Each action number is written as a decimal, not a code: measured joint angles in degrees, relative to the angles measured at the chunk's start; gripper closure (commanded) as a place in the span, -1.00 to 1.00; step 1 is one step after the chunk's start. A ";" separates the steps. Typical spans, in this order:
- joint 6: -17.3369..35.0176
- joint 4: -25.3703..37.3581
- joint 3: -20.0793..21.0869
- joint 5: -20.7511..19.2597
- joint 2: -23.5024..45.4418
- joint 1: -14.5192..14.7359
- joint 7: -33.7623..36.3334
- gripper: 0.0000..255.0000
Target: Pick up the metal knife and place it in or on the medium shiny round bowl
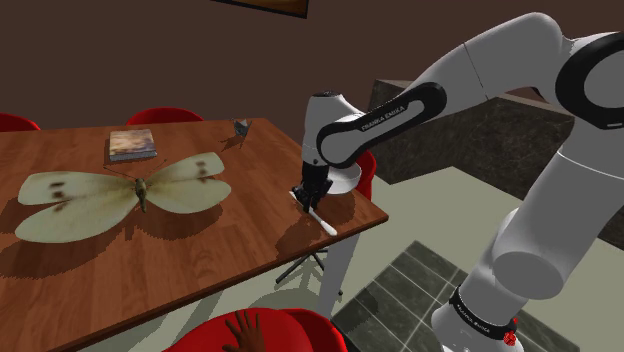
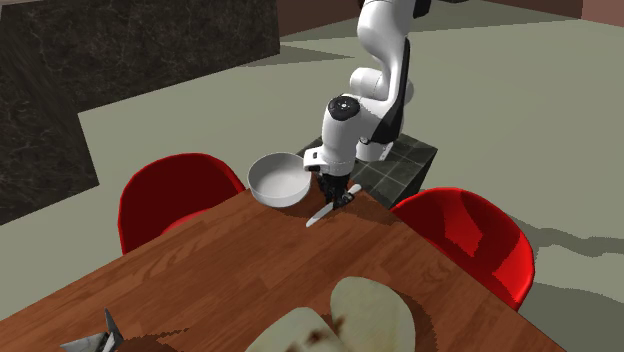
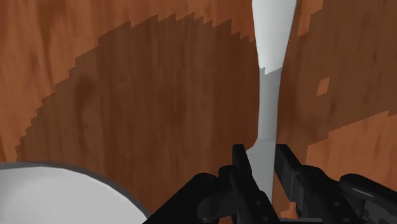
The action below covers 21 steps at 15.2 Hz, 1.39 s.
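A pale grey knife (image 3: 270,95) runs out from between my black fingers, which clasp it near its middle. My gripper (image 3: 261,153) is shut on it. Seen from the shoulder view, the gripper (image 1: 305,198) hangs over the wooden table's (image 1: 230,230) near right corner, and the knife (image 1: 320,222) slants down from it towards the tabletop. The white round bowl (image 2: 278,180) stands at the table's edge right beside the gripper (image 2: 335,192), and the knife (image 2: 322,212) points away from the bowl. The bowl's rim (image 3: 51,191) lies close to the fingers.
A huge pale butterfly (image 1: 120,195) lies mid-table, with a book (image 1: 131,145) and a small grey object (image 1: 241,128) behind it. Red chairs (image 2: 180,195) (image 2: 465,235) flank the corner. A dark stone counter (image 1: 470,140) stands beyond the table.
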 measured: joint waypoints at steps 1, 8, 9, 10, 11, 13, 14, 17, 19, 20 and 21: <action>-0.47 0.24 -0.02 0.08 -0.24 -0.01 -0.10 1.00; -5.74 2.43 -0.07 1.08 -3.43 0.04 -0.81 1.00; -6.47 2.85 -0.06 1.16 -3.74 0.06 -0.85 1.00; -7.38 3.52 -0.17 1.22 -3.99 -0.02 -1.07 1.00; -8.15 3.69 -0.13 1.40 -4.61 0.05 -1.08 1.00; -9.73 4.56 -0.18 1.59 -5.34 0.05 -1.24 1.00; -10.46 5.06 -0.17 1.65 -5.57 0.08 -1.23 1.00; -12.86 6.37 -0.35 1.90 -6.69 0.00 -1.64 1.00; -14.46 7.52 -0.37 2.01 -7.15 0.03 -1.68 1.00; -15.28 8.08 -0.41 2.06 -7.43 0.01 -1.76 1.00; -15.99 8.75 -0.43 2.07 -7.46 0.00 -1.79 1.00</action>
